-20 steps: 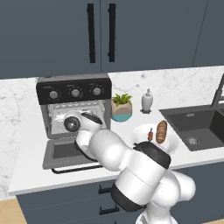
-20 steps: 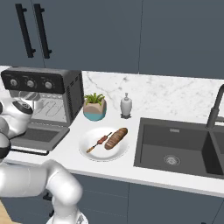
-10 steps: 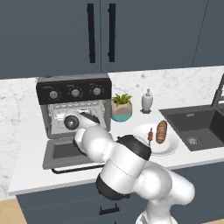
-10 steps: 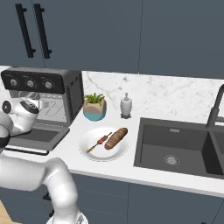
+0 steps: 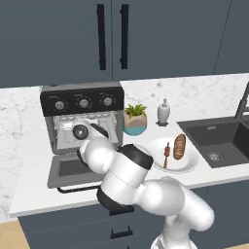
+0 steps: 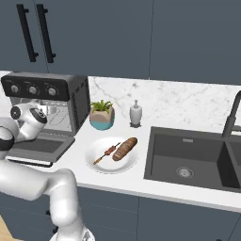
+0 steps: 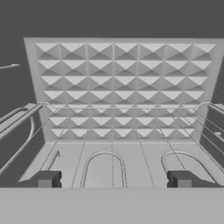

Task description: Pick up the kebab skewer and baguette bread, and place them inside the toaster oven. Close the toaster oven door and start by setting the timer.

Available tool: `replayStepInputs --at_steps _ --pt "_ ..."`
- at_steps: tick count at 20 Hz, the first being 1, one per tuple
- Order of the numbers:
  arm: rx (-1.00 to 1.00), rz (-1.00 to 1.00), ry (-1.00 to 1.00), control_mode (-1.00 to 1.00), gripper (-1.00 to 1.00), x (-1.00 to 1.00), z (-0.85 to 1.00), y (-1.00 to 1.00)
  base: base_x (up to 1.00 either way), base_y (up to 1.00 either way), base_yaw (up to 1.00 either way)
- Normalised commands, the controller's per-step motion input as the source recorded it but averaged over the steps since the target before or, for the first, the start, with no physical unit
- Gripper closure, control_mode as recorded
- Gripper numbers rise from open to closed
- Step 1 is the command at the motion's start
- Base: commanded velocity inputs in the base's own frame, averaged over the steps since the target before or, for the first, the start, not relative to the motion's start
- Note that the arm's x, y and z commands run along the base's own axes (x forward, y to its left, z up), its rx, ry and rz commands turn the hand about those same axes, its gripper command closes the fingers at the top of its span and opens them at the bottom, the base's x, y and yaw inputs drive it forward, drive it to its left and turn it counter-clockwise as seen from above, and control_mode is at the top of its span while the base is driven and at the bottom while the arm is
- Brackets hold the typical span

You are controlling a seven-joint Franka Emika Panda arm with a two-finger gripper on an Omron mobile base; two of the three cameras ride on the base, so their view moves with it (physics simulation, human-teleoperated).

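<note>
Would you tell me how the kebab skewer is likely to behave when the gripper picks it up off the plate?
The skewer is a thin stick, so it probably stays stiff but may pivot if gripped off-centre. It looks light, and its small chunks could slip or turn on the stick. It lies flat on the plate close beside the bread, so a low pinch might nudge the loaf.

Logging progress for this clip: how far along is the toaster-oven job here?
Done: grey toaster oven's door lies open. In hand: nothing; open gripper faces the oven's wire rack. Left: thin kebab skewer and golden-brown baguette on the white plate, then door and timer.
</note>
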Motion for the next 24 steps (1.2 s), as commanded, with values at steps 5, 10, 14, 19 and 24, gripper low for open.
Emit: replayStepInputs --at_steps 5,10,14,19,24 --pt "0.00 0.02 0.00 -1.00 -1.00 0.19 -0.33 0.02 0.00 0.00 0.00" --pt "0.00 0.02 0.00 -1.00 -1.00 0.00 -0.57 0.07 0.00 0.00 0.00" --pt "0.00 0.04 0.01 -1.00 -1.00 -0.15 -0.72 0.11 0.00 0.00 0.00" --pt "0.00 0.03 0.02 -1.00 -1.00 -0.63 -0.84 0.10 0.00 0.00 0.00" --pt "-0.01 0.01 0.00 -1.00 -1.00 -0.96 -0.83 0.12 0.00 0.00 0.00"
